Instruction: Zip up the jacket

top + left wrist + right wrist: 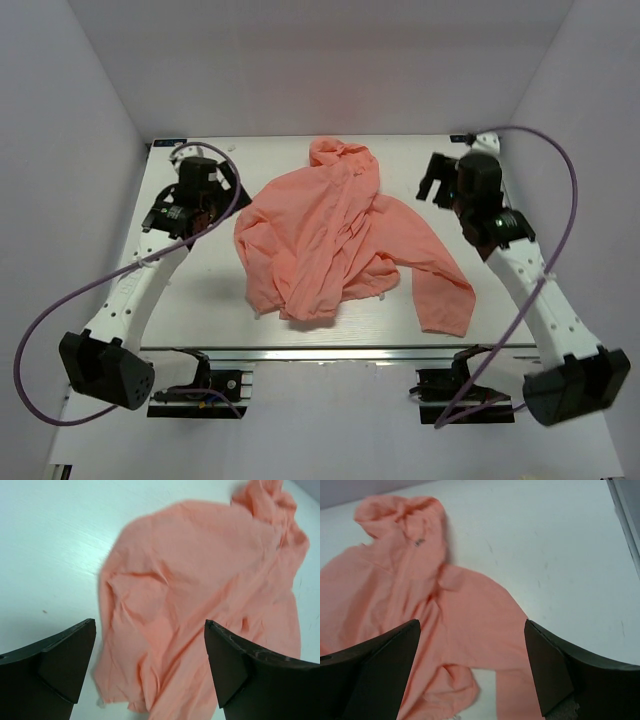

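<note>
Jacket (335,240) lies crumpled in the middle of the table (200,300), wrinkly and bunched, front not laid flat. Hood (335,152) points to the far edge, one sleeve (440,290) runs out toward the near right, and the lower hem is heaped at the near side. There's a small grey bit (418,542) on the fabric just under the hood, too small to tell what it is

My left gripper (150,624) sits off the jacket's left side, toward the far left of the table, apart from the fabric. Its wrist view looks down across the jacket, with the cloth showing in the gap between my two dark fingers (65,655). Jaws are spread wide, nothing held

My right gripper (472,622) is off the jacket's right side, toward the far right of the table, level with the shoulder area, not touching. Its wrist view shows the hood at upper left and the sleeve running under the gap between the fingers (560,660). Jaws are wide apart too, empty

Both arms reach from the near edge up the outer sides, jacket between them
</note>
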Controlling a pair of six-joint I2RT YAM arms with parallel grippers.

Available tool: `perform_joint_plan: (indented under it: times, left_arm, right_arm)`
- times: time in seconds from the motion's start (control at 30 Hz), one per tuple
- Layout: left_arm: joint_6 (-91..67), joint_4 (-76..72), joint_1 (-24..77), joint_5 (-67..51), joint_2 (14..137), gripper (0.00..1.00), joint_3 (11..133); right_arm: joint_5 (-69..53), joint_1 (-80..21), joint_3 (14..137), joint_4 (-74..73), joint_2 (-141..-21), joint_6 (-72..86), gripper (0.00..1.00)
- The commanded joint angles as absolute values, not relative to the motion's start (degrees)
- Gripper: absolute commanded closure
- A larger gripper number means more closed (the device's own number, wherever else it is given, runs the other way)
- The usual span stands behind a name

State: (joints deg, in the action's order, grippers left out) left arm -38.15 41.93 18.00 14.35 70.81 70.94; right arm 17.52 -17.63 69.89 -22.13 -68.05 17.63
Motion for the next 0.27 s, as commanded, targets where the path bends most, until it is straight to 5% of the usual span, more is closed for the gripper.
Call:
perform_joint_plan:
  times: [0.0,0.23]
  left_arm:
    - [-35.4,39.2,9.4,8.8,69.3,0.02,73.3]
    - [-34.1,36.5,6.2,7.6,65.2,0.02,69.5]
  right_arm:
    - [25.6,-17.5,61.6,-25.6,-60.0,22.8,0.11]
    - [26.0,-17.6,56.7,-26.8,-51.3,22.1,0.11]
